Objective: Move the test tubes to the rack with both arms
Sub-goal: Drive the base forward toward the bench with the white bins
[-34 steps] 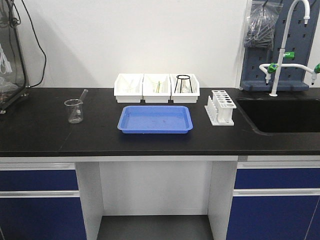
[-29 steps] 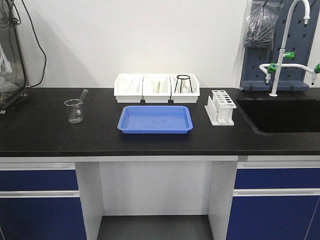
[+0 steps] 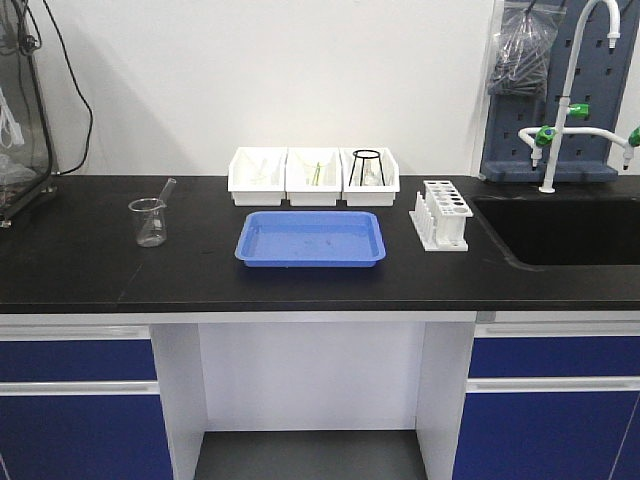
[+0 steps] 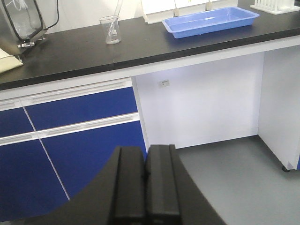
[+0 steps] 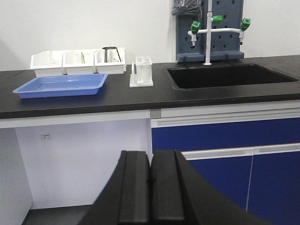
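The test tube (image 3: 166, 188) leans in a beaker (image 3: 148, 224) far left of the rack (image 3: 441, 215) — a skewed grab could tip it; left fingers (image 4: 130, 183) and right fingers (image 5: 135, 187) are pressed together.

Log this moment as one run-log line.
left gripper shut | right gripper shut | nothing held | rack right of blue tray

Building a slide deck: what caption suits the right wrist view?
Right gripper, fingers shut, in front of the counter with blue tray, rack and sink.

Laboratory: black benchtop (image 3: 80, 270), sink (image 3: 560, 235) with gooseneck tap (image 3: 565, 90), glass beaker (image 3: 148, 221), white tube rack (image 3: 443, 215).
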